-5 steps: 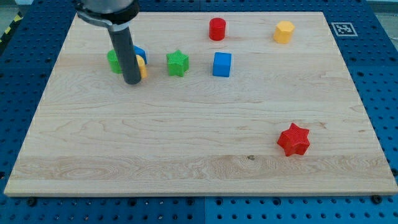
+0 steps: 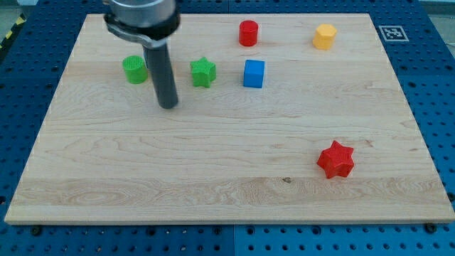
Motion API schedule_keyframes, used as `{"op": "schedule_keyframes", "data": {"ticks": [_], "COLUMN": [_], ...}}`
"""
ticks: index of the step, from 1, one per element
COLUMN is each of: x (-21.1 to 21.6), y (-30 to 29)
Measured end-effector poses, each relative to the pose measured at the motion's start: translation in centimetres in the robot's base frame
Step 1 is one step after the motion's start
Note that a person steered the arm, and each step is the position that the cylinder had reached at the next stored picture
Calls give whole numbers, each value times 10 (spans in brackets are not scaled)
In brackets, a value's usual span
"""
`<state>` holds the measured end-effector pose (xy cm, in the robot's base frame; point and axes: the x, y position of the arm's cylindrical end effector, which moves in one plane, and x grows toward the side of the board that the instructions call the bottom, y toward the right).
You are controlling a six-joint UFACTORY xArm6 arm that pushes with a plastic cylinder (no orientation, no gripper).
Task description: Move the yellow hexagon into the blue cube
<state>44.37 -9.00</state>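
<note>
1. Rig: no hand fitted, so nothing to spread, press or pinch; only the dark rod; my tip down on the wooden desk in the view's upper left.
2. Tip position: between green cylinder and green star, a little toward the view's bottom of both; touching neither.
3. Task blocks: yellow hexagon near the desk's top right corner, untouched; blue cube toward the view's lower left of it; clearly apart, bare wood between.
4. Others: red cylinder just above the blue cube in the view; red star well away at lower right.
5. Step in hand, as judged: approach only; pushing not begun; tip well apart from the hexagon, with green star and blue cube in between.
6. Next move, as judged: skirt the star and cube along the view's bottom side; reach the hexagon's upper-right face; push diagonally down-left toward the cube.
7. Risks: clipping the cube en route; off-centre contact sending the hexagon toward the red cylinder.
</note>
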Motion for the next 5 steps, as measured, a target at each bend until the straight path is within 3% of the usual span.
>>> {"op": "schedule_keyframes", "data": {"ticks": [2, 5], "x": [31, 17], "y": [93, 242]}}
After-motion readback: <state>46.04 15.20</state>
